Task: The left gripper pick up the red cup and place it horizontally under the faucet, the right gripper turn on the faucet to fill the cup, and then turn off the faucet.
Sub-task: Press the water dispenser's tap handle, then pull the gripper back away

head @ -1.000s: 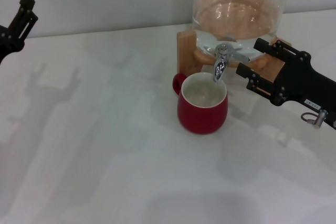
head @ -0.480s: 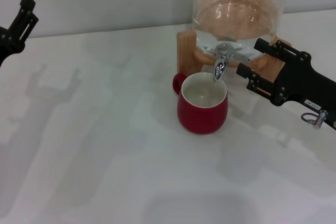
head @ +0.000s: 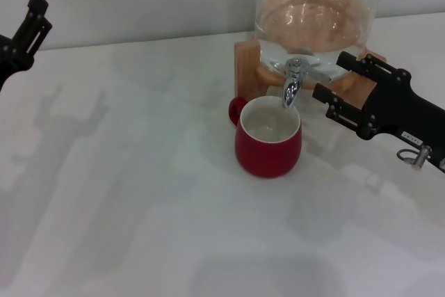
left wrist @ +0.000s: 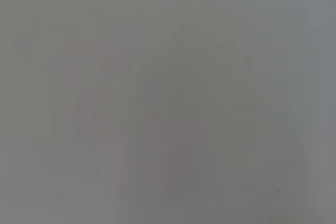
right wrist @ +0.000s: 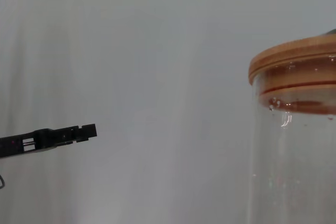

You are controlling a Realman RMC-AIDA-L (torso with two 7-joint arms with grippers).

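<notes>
The red cup [head: 268,145] stands upright on the white table, its white inside directly beneath the chrome faucet [head: 292,87]. The faucet's lever points right, toward my right gripper [head: 335,76]. That gripper is open, its two flat black prongs just right of the lever with the lever tip near the gap between them. My left gripper [head: 24,31] is held far off at the table's back left corner, well clear of the cup; it also shows as a thin black bar, the left gripper [right wrist: 58,136], in the right wrist view. The left wrist view is plain grey.
The clear glass dispenser [head: 316,12] sits on a wooden stand [head: 247,66] at the back of the white table [head: 139,206]. Its wooden lid [right wrist: 294,61] and the dispenser's glass wall [right wrist: 294,161] fill one side of the right wrist view.
</notes>
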